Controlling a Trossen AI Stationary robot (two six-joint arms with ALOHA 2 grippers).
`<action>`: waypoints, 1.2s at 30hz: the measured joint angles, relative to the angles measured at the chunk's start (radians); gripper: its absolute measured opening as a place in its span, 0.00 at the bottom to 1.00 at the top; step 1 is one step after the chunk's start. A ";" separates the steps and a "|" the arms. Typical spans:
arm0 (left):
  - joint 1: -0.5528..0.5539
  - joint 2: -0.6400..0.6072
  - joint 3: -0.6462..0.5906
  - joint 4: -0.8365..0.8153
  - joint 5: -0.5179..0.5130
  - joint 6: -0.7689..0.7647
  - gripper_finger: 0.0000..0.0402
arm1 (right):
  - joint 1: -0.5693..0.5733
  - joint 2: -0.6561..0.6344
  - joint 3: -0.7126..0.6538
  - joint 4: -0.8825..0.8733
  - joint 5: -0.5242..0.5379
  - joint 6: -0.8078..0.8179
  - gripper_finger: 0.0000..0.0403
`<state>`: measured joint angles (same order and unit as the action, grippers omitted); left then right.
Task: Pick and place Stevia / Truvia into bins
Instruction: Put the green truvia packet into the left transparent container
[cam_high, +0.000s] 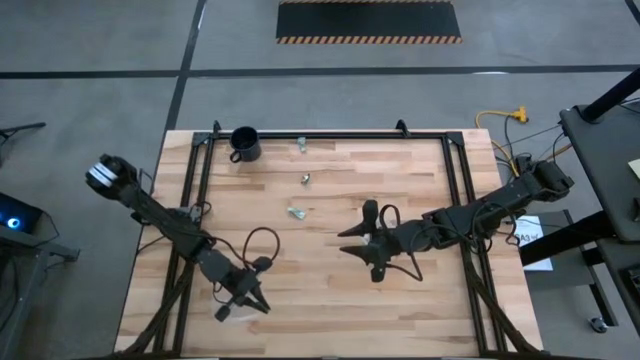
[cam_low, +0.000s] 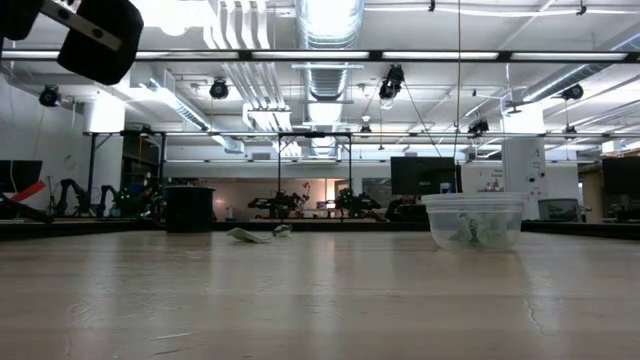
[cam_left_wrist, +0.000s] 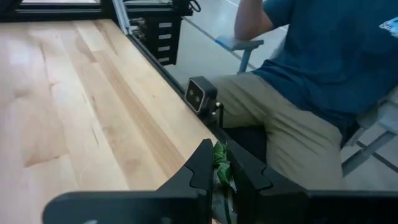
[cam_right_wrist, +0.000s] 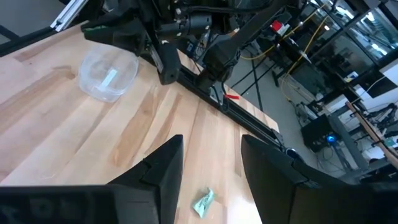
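Where legible, no packet (cam_left_wrist: 221, 163) lettering.

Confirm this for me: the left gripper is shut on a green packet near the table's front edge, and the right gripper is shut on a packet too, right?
Only partly. The left gripper is shut on a green packet, but the right wrist view shows the right gripper open and empty, with a packet on the table between its fingers.

Table (cam_high: 330, 200) pale wood planks, smooth, slight sheen; bin (cam_low: 474, 221) clear glossy plastic; packet (cam_right_wrist: 203, 202) crinkled foil or plastic.
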<state>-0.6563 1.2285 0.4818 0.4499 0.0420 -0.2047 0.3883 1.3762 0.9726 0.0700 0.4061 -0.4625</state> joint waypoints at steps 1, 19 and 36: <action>0.000 -0.009 -0.003 -0.010 0.002 -0.008 0.02 | 0.000 0.000 0.000 0.000 -0.006 0.000 0.38; 0.000 -0.174 -0.010 -0.368 0.086 -0.301 0.03 | 0.000 0.000 0.000 0.014 -0.048 0.027 0.38; -0.011 0.008 0.113 -0.655 -0.077 -0.758 0.03 | 0.000 0.000 0.000 -0.011 -0.048 0.071 0.38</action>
<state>-0.6678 1.2365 0.5951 -0.2052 -0.0353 -0.9623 0.3885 1.3758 0.9722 0.0593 0.3580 -0.3916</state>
